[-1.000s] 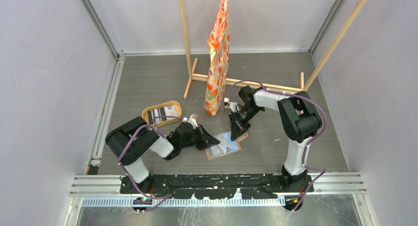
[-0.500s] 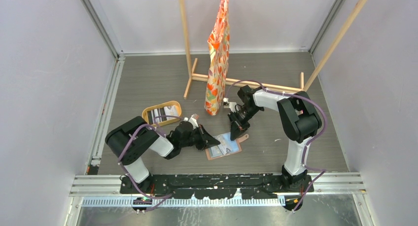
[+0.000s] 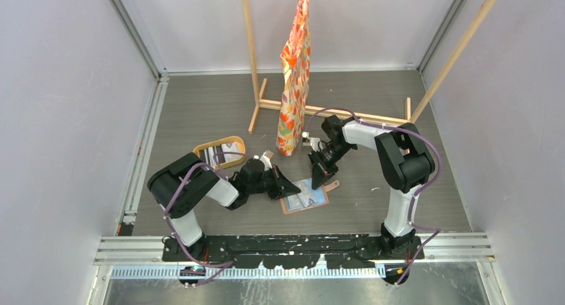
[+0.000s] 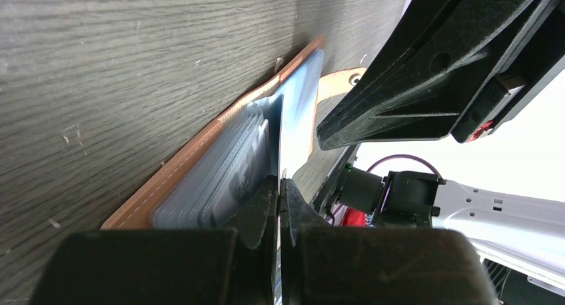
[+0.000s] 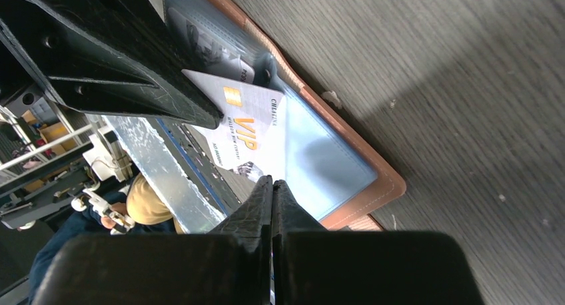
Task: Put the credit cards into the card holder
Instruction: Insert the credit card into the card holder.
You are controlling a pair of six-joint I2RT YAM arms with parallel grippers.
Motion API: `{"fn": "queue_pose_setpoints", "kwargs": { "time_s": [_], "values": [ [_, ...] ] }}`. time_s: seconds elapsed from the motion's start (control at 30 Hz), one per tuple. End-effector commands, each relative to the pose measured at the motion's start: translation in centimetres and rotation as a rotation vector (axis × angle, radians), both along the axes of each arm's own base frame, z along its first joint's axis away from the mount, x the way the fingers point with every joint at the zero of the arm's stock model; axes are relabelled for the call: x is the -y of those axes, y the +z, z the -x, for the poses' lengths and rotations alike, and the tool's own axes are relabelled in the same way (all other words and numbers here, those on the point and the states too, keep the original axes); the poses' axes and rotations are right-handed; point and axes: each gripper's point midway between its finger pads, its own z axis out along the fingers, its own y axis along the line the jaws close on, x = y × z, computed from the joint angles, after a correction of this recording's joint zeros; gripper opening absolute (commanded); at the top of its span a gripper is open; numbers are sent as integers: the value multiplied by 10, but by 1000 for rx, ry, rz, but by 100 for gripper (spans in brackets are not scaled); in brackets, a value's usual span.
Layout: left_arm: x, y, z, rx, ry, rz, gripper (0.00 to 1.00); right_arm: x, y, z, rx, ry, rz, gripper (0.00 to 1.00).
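**Operator:** Status of the loading procedure?

**Technician:** In progress. The card holder [image 3: 308, 200] lies open and flat on the desk [image 3: 200, 105], between the two tools. Its slotted half, on the left tool's side, appears to carry at least one card already; the count cannot be read. One white card [image 5: 250, 128], marked VIP, stands over the open pockets and is not yet seated. More credit cards [image 3: 216, 153] lie in the oval tray [image 3: 197, 147], so several cycles probably remain.

**Operator:** Tool states?

**Technician:** The left tool [image 4: 280, 192] is closed on the white card, which shows edge-on between its fingers. The right tool [image 5: 272, 185] is closed, with its tip at the card's lower edge, above the clear pocket. Whether it pinches the card or only steadies it cannot be told.

**Operator:** Edges to observe?

**Technician:** The card's leading edge must meet a slot mouth squarely. The slots are stacked closely, so a slight tilt would likely catch a neighbouring lip.

**Operator:** Clearance?

**Technician:** Tight at the work point, where both tool tips stand just beside each other over the holder. Bare desk lies to the holder's right and on its near side. The hanging patterned bag [image 3: 295, 85] and the wooden rack [image 3: 346, 113] stand behind the right arm. The tray sits close behind the left arm, so any rearward withdrawal there needs care.
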Motion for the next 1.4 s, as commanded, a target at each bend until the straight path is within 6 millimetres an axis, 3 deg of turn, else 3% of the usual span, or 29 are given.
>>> {"fn": "queue_pose_setpoints", "kwargs": {
  "time_s": [0.0, 0.37, 1.0, 1.23, 1.37],
  "values": [
    [-1, 3, 0, 1, -32, -6, 0, -2, 7, -8, 46, 17, -1, 1],
    [-1, 10, 2, -16, -113, -17, 0, -1, 6, -9, 50, 16, 7, 1],
    [6, -3, -1, -41, -201, -59, 1, -1, 7, -9, 54, 19, 6, 1],
    [10, -6, -3, -45, -191, -77, 7, -2, 8, -9, 52, 20, -1, 1],
    [18, -8, -1, -46, -194, -78, 17, -3, 10, -9, 51, 20, -8, 1]
  ]
}}
